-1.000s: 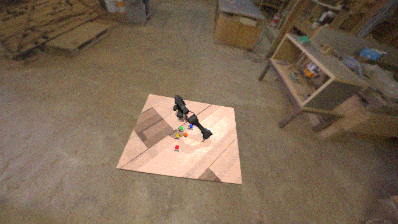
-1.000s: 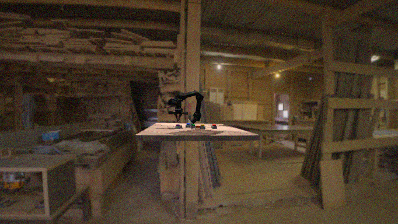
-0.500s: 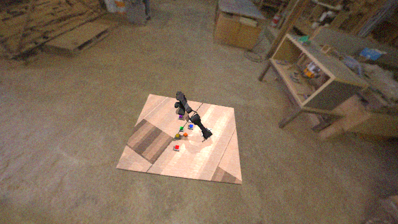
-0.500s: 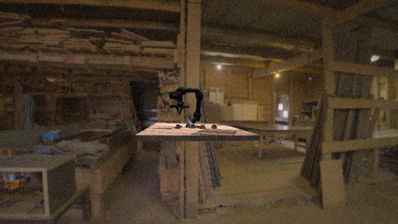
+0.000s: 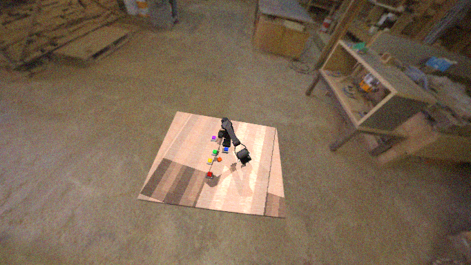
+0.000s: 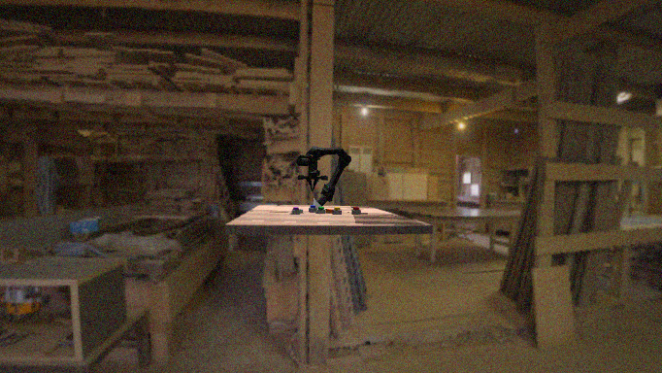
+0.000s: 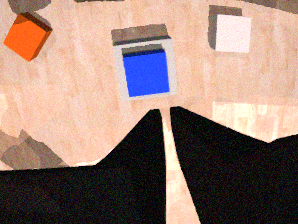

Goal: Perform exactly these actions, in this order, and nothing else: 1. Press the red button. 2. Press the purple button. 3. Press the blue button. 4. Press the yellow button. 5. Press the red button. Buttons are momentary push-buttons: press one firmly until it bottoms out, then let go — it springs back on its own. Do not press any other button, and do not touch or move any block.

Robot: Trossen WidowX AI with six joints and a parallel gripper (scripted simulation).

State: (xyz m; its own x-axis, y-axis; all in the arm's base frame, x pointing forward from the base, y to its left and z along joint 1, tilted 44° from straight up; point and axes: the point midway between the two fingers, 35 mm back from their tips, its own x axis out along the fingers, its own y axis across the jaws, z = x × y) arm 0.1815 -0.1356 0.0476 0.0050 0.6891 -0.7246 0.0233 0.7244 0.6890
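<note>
My gripper is shut, with a thin gap between its black fingers and nothing in it. It hangs above the table, its tips just short of the blue button in the wrist view. The blue button stands up on its grey base, with no finger seen touching it. The purple button is at the back left in the top view. The yellow button and the red button are nearer the front there.
A green button stands between the purple and yellow ones. An orange block lies near the yellow button. A white block lies right of the blue button in the wrist view. The tabletop has shadows on it.
</note>
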